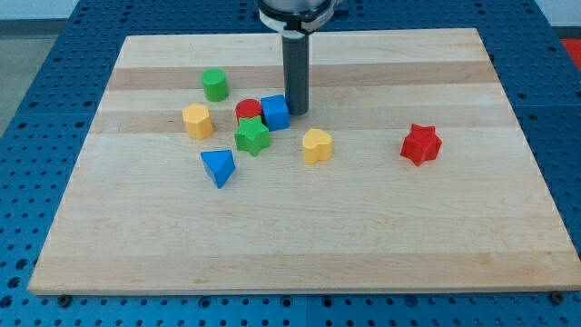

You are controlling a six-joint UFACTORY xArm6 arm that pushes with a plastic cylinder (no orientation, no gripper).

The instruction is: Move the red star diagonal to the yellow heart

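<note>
The red star (420, 143) lies on the wooden board (363, 236) at the view's right. The yellow heart (316, 144) lies near the middle, about a hand's width to the star's left and level with it. My tip (298, 111) rests on the board just to the right of the blue cube (275, 111), touching or nearly touching it. The tip is above and slightly left of the yellow heart, and far left of the red star.
A red cylinder (247, 111) sits left of the blue cube, with a green star (252, 136) just below them. A yellow hexagon block (197, 120), a green cylinder (215, 84) and a blue triangle (219, 167) lie further left.
</note>
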